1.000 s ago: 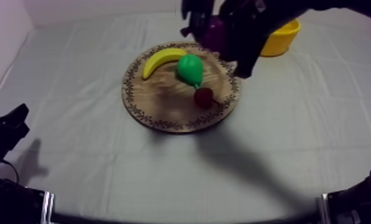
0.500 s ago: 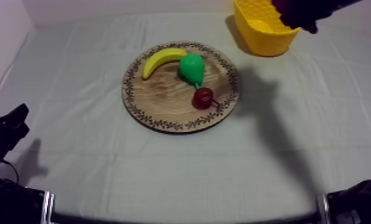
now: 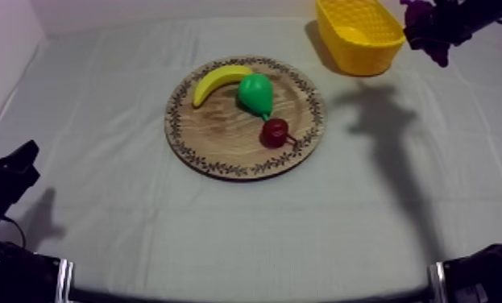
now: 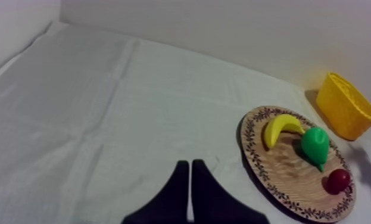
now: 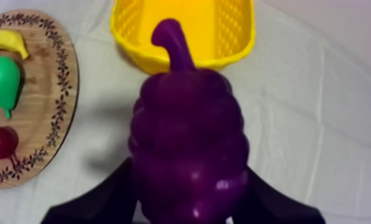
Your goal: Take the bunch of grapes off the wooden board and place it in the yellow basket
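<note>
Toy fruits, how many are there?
4. Three lie on the round wooden board: a yellow banana, a green pear and a small red fruit. The purple bunch of grapes hangs in the jaws of the right gripper near the yellow basket.

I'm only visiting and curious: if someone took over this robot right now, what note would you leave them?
Left gripper: shut on nothing, at rest away from the board.
Right gripper: shut on the grapes, held in the air beside the basket, not over it.
Done: grapes are off the board; the banana, pear and small red fruit lie on it.
Left: bring the grapes over the basket and let go.
</note>
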Controlling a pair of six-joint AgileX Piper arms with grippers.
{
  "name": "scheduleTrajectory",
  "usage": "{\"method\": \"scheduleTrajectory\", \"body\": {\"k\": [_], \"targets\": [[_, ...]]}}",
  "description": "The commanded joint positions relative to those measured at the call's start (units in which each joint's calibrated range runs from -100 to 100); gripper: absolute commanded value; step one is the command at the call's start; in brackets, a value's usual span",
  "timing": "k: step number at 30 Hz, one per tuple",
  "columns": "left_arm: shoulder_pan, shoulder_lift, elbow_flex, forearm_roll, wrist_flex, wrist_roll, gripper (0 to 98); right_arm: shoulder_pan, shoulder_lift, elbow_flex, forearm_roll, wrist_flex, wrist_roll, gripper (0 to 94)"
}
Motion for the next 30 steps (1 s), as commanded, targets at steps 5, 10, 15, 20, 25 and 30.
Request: {"method": "scheduleTrajectory", "body": {"k": [5,10,15,20,25,30], "targets": [[-0.01,0.00,-0.01,0.01,0.02,0.04,0.0,1.03,4.07,-6.78,-0.44,0.19,0.41,33.2],[-0.01,0.00,-0.01,0.01,0.02,0.04,0.0,1.02,9.75,-16.05,-0.23,1.75,0.18,32.9],[-0.01,0.00,-0.01,0.01,0.02,0.04,0.0,0.49,17.28,-27.50,0.50,3.38,-0.61,33.4],[-0.01,0.00,-0.01,0.01,0.02,0.04,0.0,-0.06,26.65,-42.10,0.21,5.50,-1.29,33.5],[-0.01,0.00,-0.01,0.01,0.02,0.04,0.0,-0.52,37.42,-57.05,0.49,7.63,-1.76,34.3],[-0.01,0.00,-0.01,0.01,0.02,0.04,0.0,-0.75,47.03,-69.10,0.56,9.69,-1.66,34.4]]}}
